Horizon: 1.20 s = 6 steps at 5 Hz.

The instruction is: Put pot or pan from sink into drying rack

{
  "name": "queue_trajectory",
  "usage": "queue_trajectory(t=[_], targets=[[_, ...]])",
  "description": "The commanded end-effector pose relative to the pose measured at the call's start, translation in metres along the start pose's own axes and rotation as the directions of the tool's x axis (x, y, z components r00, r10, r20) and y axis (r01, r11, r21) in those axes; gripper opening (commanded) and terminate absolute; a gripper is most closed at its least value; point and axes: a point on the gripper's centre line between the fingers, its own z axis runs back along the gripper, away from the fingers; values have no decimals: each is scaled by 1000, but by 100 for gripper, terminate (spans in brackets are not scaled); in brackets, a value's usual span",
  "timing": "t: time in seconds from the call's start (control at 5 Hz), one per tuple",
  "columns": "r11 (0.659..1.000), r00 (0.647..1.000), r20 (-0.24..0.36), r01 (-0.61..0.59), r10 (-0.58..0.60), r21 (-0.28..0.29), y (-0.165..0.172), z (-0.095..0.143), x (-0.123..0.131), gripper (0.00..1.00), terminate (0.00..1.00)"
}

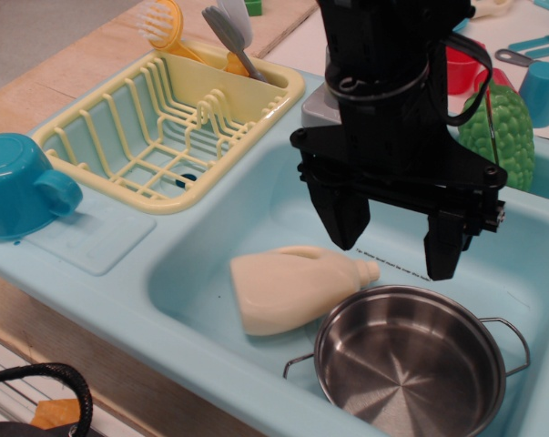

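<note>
A round shiny steel pot point(409, 364) with two thin wire loop handles sits in the front right of the light blue sink point(210, 264). My black gripper point(394, 248) hangs open and empty just above the pot's far rim, fingers pointing down. A cream bottle point(288, 287) lies on its side in the sink, touching the pot's left edge. The pale yellow drying rack point(165, 127) stands at the sink's left, with utensils in its far compartment.
A blue cup point(15, 187) lies on the counter left of the rack. A green bumpy object point(506, 137) and red and blue cups stand behind the sink at right. A grey faucet base point(318, 105) is partly hidden behind my arm.
</note>
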Motion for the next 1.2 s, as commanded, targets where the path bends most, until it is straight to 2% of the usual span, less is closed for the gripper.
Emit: queue_trajectory(t=[0.0,0.2,0.4,0.6,0.8,1.0], targets=[[1000,1000,0,0,0,0,0,0,0,100,0],[999,999,-40,-25,26,40,5,-10,-10,100,0],[998,995,-80,-52,54,22,19,-28,-9,100,0],[997,991,-109,-74,71,-21,28,-46,-10,100,0],[994,991,-106,-84,77,-70,30,-64,-17,100,0],[992,992,-99,-83,74,-93,28,-69,-21,100,0]])
